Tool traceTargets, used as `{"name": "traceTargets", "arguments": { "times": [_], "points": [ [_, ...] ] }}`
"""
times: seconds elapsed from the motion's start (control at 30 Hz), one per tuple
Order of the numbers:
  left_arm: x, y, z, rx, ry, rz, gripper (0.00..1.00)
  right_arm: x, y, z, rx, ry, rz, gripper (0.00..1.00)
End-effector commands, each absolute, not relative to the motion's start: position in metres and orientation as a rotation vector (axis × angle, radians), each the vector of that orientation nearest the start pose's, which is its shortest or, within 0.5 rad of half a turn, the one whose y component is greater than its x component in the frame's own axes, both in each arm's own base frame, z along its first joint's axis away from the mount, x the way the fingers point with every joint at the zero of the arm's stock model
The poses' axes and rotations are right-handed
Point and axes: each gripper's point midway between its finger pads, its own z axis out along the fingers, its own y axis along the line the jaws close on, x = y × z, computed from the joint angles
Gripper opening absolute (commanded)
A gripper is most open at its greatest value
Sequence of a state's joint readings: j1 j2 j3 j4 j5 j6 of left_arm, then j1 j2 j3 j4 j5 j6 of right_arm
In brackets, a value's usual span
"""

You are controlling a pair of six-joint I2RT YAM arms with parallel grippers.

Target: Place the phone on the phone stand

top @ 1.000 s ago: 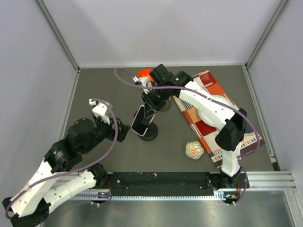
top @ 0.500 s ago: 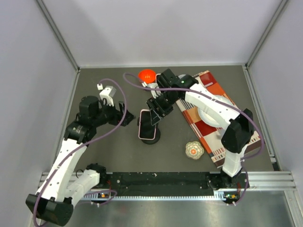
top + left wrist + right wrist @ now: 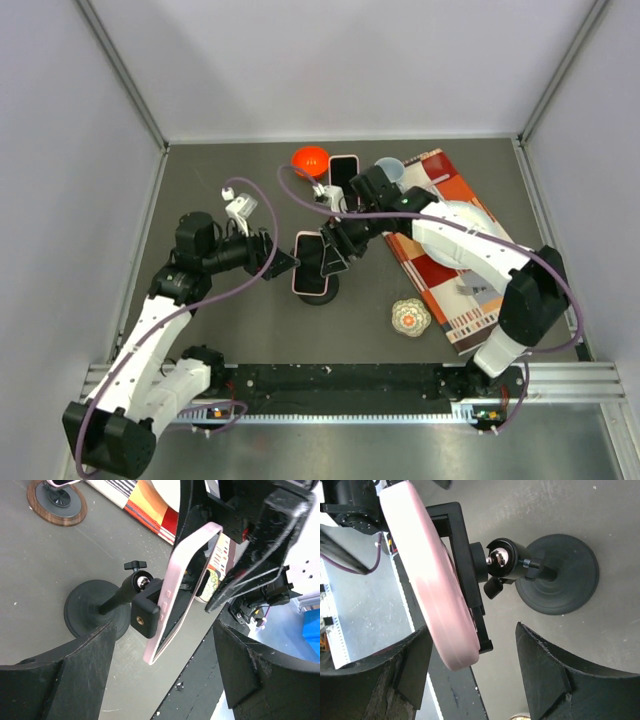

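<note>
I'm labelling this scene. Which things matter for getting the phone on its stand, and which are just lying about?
Job in hand:
pink-cased phone
black phone stand

Lying about:
orange bowl
second phone
blue cup
patterned mat
patterned ball

Bright, even light; soft shadows.

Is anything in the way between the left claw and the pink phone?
No, nothing visible is in the way. The open left gripper faces the phone directly, and the phone already sits in the clamp of the phone stand.
</note>
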State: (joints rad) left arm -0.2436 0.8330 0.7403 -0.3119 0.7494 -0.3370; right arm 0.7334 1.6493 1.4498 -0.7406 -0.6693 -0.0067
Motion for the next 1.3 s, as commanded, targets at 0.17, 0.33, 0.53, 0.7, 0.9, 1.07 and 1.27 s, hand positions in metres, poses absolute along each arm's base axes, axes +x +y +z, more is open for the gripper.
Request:
{"name": "traceTargets", "arguments": {
  "times": [0.17,0.33,0.53,0.7,0.9,1.07,1.27],
  "points": [
    [0.236,-0.196,0.235,0.515,1.939,-1.126,0.73,0.226,0.354,0.235,-1.087,1.921,1.287,0.6],
    [0.238,-0.2,0.237,0.565,1.882,-1.139,0.59,0.219,0.35,0.231,-1.101,1.874,1.323,0.56],
    [0.237,-0.206,0.227,0.59,1.903,-1.207,0.6,0.219,0.35,0.23,-1.097,1.828,1.354,0.58],
    [0.237,-0.209,0.223,0.601,1.92,-1.233,0.56,0.219,0.351,0.229,-1.087,1.808,1.387,0.56],
    [0.237,-0.207,0.22,0.593,1.925,-1.217,0.43,0.219,0.353,0.225,-1.083,1.818,1.41,0.4],
    [0.239,-0.205,0.214,0.574,1.94,-1.199,0.19,0.219,0.358,0.23,-1.053,1.783,1.455,0.04],
    [0.248,-0.197,0.207,0.476,1.982,-1.008,0.0,0.226,0.361,0.222,-0.954,1.8,1.454,0.0]
  ]
}}
